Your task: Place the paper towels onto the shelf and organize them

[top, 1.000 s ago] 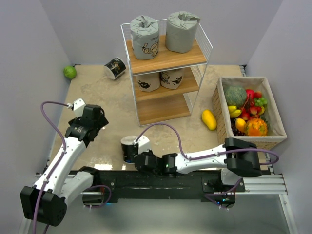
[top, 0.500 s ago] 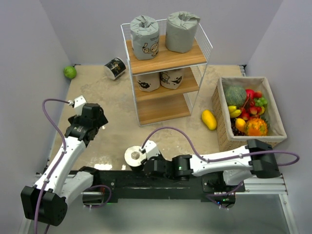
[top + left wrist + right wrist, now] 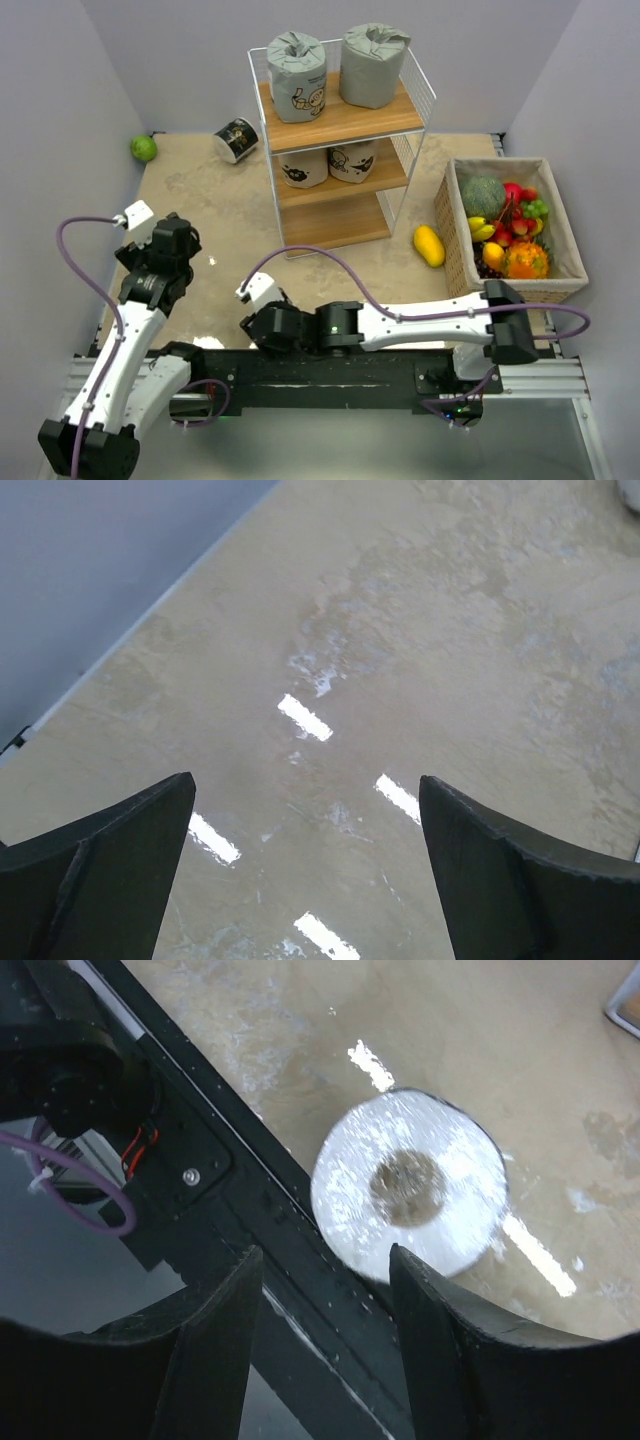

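1. Paper towel roll (image 3: 410, 1195) stands on end on the tabletop (image 3: 520, 1050), by the near edge. Its long axis points straight up.
2. Right tool (image 3: 326, 1260) hangs just above it, released and holding nothing. The roll sits a bit off-center.
3. Left tool (image 3: 305, 790) is also released, well apart.
4. Shelf (image 3: 335, 225) stands farther back.

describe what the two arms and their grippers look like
Both the left arm and the right arm have white link shells with black joint housings, and a thin purple cable loops along each. The left gripper and the right gripper each carry two dark, matte, wedge-shaped fingers.
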`<state>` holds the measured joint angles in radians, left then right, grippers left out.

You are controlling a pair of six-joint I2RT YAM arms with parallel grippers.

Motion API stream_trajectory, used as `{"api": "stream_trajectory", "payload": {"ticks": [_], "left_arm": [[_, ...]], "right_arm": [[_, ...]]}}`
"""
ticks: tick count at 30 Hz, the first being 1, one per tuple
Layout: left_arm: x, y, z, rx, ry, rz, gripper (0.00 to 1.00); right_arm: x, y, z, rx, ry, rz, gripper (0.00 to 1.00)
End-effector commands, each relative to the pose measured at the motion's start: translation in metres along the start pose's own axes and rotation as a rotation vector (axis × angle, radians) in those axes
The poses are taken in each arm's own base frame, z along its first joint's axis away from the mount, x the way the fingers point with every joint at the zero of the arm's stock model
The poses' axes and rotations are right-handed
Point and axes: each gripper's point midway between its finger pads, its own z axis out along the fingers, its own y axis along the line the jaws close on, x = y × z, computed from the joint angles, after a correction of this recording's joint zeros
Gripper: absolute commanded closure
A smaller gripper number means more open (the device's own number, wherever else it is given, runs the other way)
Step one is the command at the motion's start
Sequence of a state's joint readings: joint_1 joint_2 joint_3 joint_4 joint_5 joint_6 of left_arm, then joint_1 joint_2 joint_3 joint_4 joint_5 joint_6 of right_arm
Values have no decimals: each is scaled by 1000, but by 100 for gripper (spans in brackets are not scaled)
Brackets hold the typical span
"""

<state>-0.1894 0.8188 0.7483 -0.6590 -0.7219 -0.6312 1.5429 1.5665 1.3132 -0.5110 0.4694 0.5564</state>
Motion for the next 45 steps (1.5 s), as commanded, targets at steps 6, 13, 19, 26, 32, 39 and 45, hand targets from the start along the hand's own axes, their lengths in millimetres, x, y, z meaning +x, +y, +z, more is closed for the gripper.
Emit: {"api": "stream_trajectory", "payload": {"ticks": [6,13,19,26,32,39,45], "left_arm": [[-39,40,-22,-71,-215,-211,3],[-35,37,-20,-77,-190,-195,3],[-33,37,-19,-83,-178,-194,3],[-28,29,-16,-52,-149,-182,3],[-27,26,-15,-43,-142,-182,3],[-28,25,-16,-28,-145,-184,3],[-28,25,-18,-25,-148,-187,2]], "right_arm": [[4,-6,52,83,93,-89,45],[27,-22,77,185,147,-153,48],[26,-46,69,269,155,-273,67],[-5,-103,25,272,48,-617,75],[-18,-153,3,194,-117,-990,72],[-38,-247,14,285,-104,-1019,72],[-63,-297,30,363,-138,-1052,71]]}}
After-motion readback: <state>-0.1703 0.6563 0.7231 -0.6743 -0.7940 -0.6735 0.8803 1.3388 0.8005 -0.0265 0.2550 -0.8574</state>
